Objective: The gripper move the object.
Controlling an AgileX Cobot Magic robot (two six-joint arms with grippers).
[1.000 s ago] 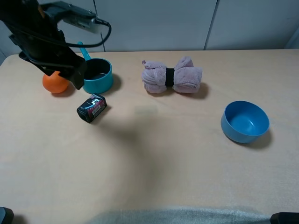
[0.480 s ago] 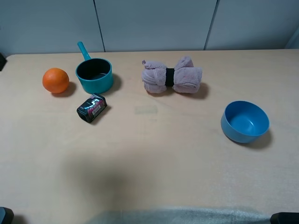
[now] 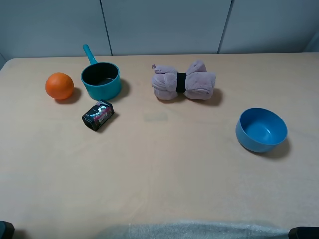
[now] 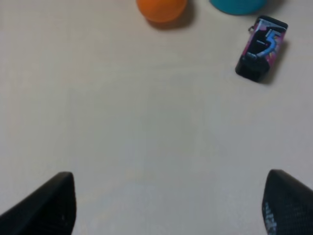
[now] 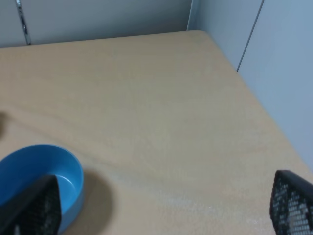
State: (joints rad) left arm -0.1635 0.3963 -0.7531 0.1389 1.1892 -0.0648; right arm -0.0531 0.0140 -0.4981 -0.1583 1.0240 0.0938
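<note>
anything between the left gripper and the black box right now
Nothing visible. In the left wrist view only bare table lies between the open left gripper and the box. The orange and teal pot sit beyond it.

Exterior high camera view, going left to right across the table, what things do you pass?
Round orange fruit → small black box with red and white label → teal pot with handle → rolled mauve towel with black band → blue bowl.
</note>
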